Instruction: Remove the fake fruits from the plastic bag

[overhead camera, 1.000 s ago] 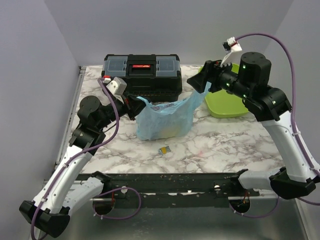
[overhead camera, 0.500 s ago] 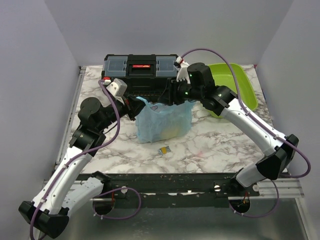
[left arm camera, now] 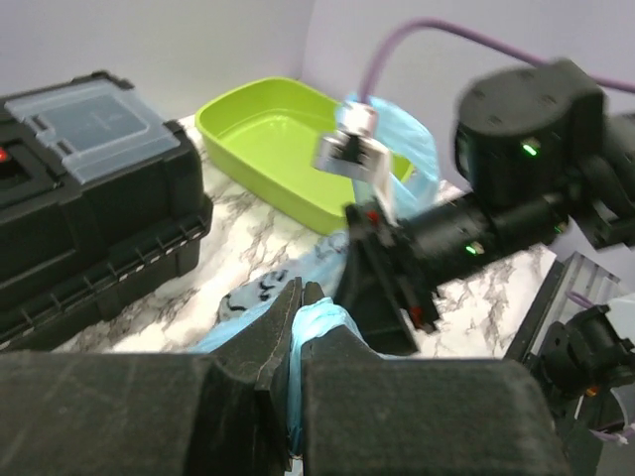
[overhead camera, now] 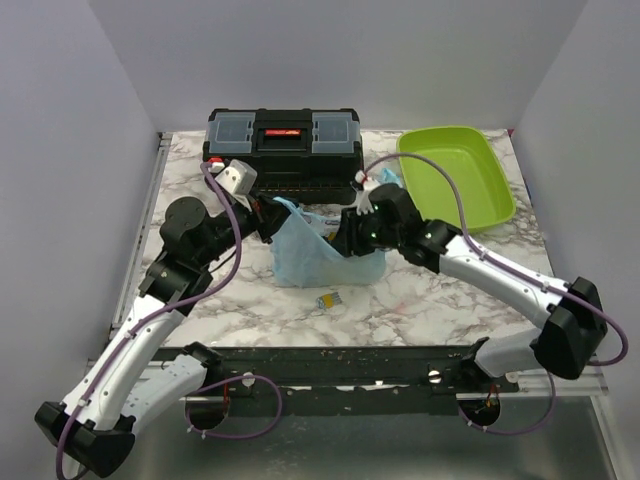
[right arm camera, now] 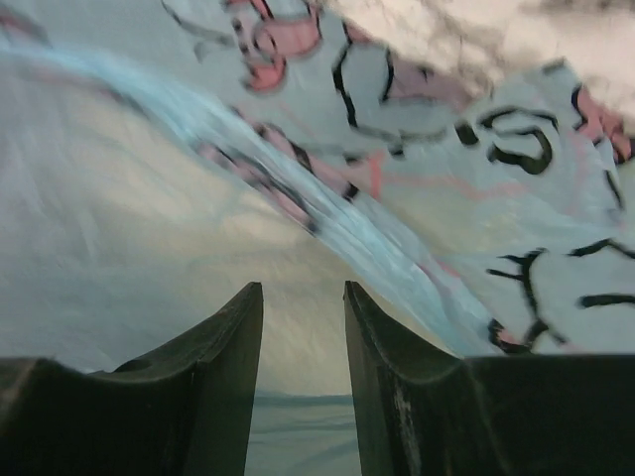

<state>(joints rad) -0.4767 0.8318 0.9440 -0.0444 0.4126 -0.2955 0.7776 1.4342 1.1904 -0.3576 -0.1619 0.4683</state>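
Observation:
The light-blue plastic bag (overhead camera: 300,262) stands on the marble table in front of the toolbox, sagging on its right side. My left gripper (overhead camera: 268,218) is shut on the bag's left handle (left arm camera: 319,319) and holds it up. My right gripper (overhead camera: 346,240) is open and pushed down against the bag's right side at its mouth. In the right wrist view its fingers (right arm camera: 223,342) stand apart with nothing between them, and printed bag film (right arm camera: 446,198) fills the frame. The fake fruits are hidden inside the bag.
A black toolbox (overhead camera: 284,150) stands at the back, just behind the bag. A lime-green tray (overhead camera: 455,175) sits at the back right. A tiny yellow-and-silver block (overhead camera: 328,300) lies in front of the bag.
My right gripper has partly closed, swung left from near the tray and dropped to the bag's mouth. The bag's right side has slumped. The left arm held still.

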